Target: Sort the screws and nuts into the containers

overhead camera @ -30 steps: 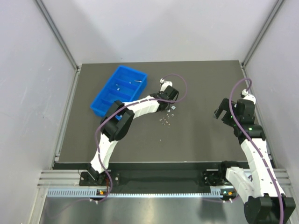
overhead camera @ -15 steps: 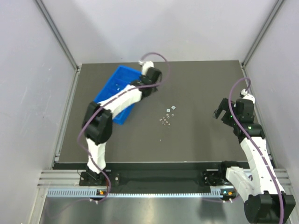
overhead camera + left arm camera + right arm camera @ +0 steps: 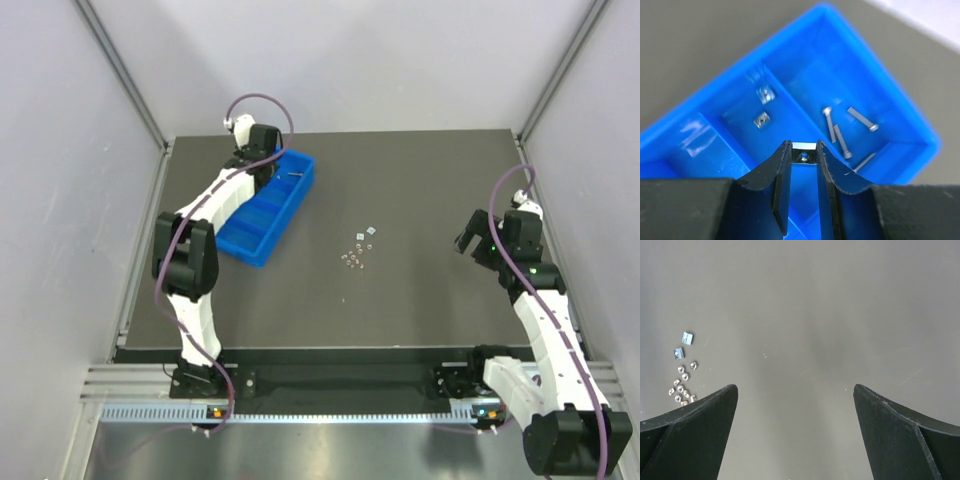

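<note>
My left gripper (image 3: pixel 804 150) is shut on a small square silver nut (image 3: pixel 804 153), pinched between its black fingertips above the blue tray (image 3: pixel 805 65). Below is the compartment that holds two square nuts. The compartment to the right holds several screws (image 3: pixel 840 134). In the top view the left gripper (image 3: pixel 262 165) hovers over the tray's (image 3: pixel 262 215) far end. A cluster of loose nuts (image 3: pixel 354 256) lies mid-table. My right gripper (image 3: pixel 795 388) is open over bare table, with nothing between its fingers.
The right wrist view shows the nut cluster (image 3: pixel 682 390) and two square nuts (image 3: pixel 682 346) far to the left of the right gripper (image 3: pixel 478 240). The dark table (image 3: pixel 440 180) is bordered by grey walls and a metal rail along the near edge.
My left arm has swung from the nut cluster at mid-table back and to the left, over the tray's far end, with the nut in its jaws. The right arm has barely moved.
</note>
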{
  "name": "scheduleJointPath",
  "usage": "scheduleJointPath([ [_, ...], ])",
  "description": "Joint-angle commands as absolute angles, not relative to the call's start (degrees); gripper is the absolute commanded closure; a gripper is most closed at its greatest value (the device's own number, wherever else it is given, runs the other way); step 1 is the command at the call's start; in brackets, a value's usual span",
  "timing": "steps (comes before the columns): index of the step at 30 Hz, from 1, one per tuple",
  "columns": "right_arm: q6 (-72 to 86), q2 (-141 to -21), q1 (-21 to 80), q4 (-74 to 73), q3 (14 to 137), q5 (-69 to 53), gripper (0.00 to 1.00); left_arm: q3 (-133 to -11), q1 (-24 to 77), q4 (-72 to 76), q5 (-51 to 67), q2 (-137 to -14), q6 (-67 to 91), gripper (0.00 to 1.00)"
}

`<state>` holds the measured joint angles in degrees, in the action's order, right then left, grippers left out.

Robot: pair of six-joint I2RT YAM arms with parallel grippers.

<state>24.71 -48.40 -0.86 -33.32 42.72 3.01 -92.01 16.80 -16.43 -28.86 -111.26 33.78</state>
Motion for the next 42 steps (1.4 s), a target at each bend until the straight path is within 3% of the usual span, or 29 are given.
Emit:
scheduleJointPath([
  [1, 25.5, -47.3, -0.4, -31.1, 42.1, 3.0, 0.00, -93.4, 16.3, -15.9, -28.4, -114.1, 33.9, 0.76],
  [9, 25.4, -47.3, -0.4, -31.6, 42.4, 3.5, 0.00, -91.5, 15.9, -16.2, -29.1, -115.5, 34.7, 0.72],
  [11, 25.2, -47.6, -0.4, -31.6, 42.5, 3.5, 0.00, -91.5, 16.0, -16.4, -28.8, -115.1, 34.4, 0.54],
  [15, 25.0, -47.5, -0.4, -31.6, 42.7, 3.7, 0.00, -91.4, 16.1, -16.8, -26.6, -112.3, 32.7, 0.38],
  [18, 25.1, -47.2, -0.4, -31.6, 42.5, 3.8, 0.00, -91.3, 17.5, -17.3, -24.1, -108.9, 32.2, 0.36],
  [25, 25.0, -47.3, -0.4, -31.6, 41.9, 3.7, 0.01, -90.4, 32.9, -18.0, -27.2, -103.4, 30.3, 0.34],
  [30, 24.7, -47.0, -0.4, -31.6, 41.7, 4.0, 0.00, -91.0, 41.5, -18.5, -26.3, -107.0, 31.8, 0.37],
  [42, 23.7, -45.3, -0.4, -32.4, 40.5, 5.3, 0.00, -97.4, 45.1, -24.2, -17.8, -119.1, 27.4, 0.39],
])
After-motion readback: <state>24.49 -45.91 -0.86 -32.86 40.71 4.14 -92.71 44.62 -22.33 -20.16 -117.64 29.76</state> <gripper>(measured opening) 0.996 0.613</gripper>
